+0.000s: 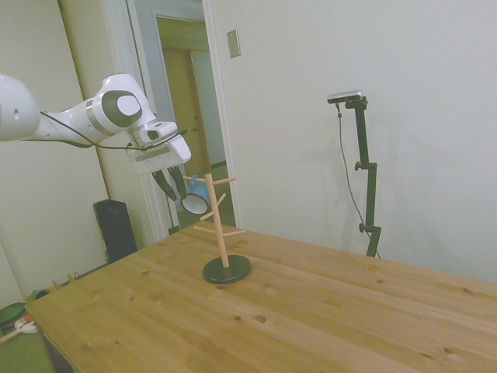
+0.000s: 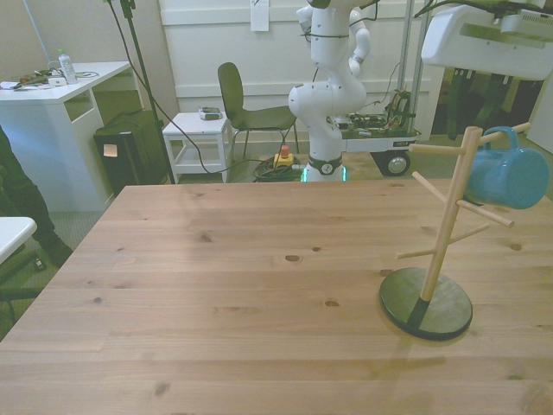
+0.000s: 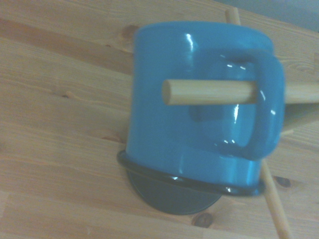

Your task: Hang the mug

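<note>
Mug [image 3: 199,104] handle is threaded over the top peg [image 3: 209,92] of the mug tree [image 1: 223,233], so it should hang; hand [image 1: 175,185] grip state unclear.

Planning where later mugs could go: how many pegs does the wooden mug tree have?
6 visible on the mug tree: two at the top, one of them through the mug handle, and four lower down the post, two each side. None seems hidden.
</note>
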Tool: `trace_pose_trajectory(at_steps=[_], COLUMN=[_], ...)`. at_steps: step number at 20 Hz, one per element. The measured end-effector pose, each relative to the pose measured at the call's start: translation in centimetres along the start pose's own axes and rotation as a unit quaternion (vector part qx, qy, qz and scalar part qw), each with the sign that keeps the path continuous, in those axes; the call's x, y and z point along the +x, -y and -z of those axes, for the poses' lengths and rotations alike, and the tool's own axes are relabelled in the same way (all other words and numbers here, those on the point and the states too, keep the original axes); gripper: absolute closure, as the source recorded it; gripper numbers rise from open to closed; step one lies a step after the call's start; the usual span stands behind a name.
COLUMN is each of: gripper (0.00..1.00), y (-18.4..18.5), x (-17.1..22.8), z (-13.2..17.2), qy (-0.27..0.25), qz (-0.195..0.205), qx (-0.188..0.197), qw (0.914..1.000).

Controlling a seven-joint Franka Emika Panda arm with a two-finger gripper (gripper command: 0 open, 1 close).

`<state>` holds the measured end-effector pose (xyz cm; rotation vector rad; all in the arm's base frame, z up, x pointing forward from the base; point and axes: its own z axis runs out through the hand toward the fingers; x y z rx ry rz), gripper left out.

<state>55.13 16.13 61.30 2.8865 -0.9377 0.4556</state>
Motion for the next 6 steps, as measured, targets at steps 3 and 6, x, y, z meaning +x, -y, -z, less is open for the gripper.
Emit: trace_pose_trajectory(at_steps=[3,6], gripper=[0.0,0.0], y=[-0.8,-3.1], x=[-2.9,-6.5], z=[0.2,0.8], qy=[0.009,0.017], qz=[0.004,-0.016], qx=[0.012,0.024], qw=[0.9999,0.9994])
